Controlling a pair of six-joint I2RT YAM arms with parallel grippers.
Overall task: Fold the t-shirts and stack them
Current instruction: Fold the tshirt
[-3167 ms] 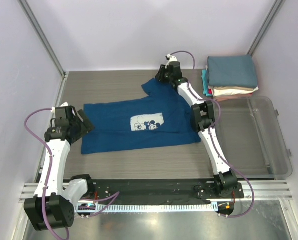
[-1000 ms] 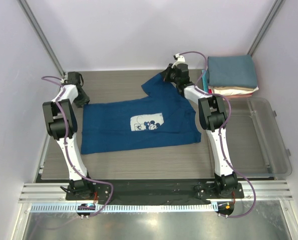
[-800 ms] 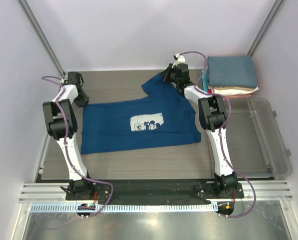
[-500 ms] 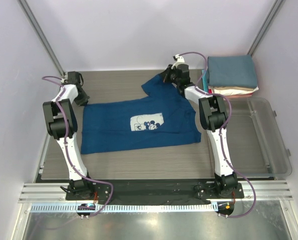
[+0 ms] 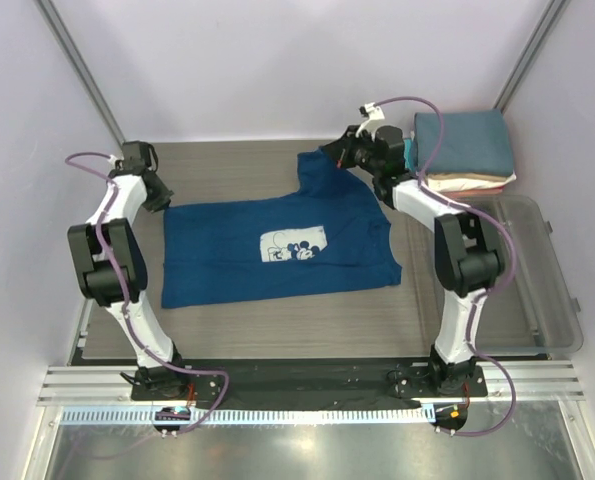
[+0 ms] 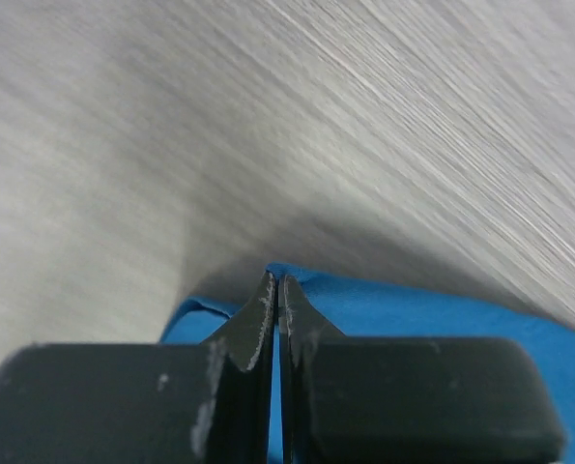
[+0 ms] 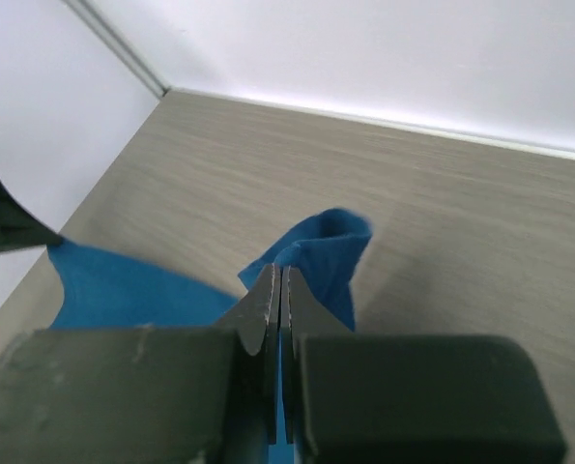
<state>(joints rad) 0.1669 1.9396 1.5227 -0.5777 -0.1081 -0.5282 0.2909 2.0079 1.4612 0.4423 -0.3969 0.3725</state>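
Observation:
The royal-blue t-shirt [image 5: 277, 275] lies spread flat mid-table, its white cartoon print [image 5: 295, 245] facing up. My left gripper [image 5: 159, 200] is shut on the shirt's far left corner; in the left wrist view blue cloth [image 6: 422, 311] bunches between the closed fingertips [image 6: 275, 286]. My right gripper [image 5: 334, 154] is shut on the far sleeve [image 5: 314, 168], which the right wrist view shows as a raised fold of blue fabric [image 7: 333, 242] above the tips [image 7: 278, 275]. A stack of folded t-shirts [image 5: 464, 148], slate-blue on top, sits at the far right.
A clear plastic bin [image 5: 522, 275] lies along the right side, in front of the folded stack. Walls close off the back and both sides. Both arm bases stand on the black rail [image 5: 307, 378] at the near edge.
The left gripper has shut on the shirt's far left corner. The right gripper has moved up and drawn the sleeve with it. Both arms' elbows have swung outward.

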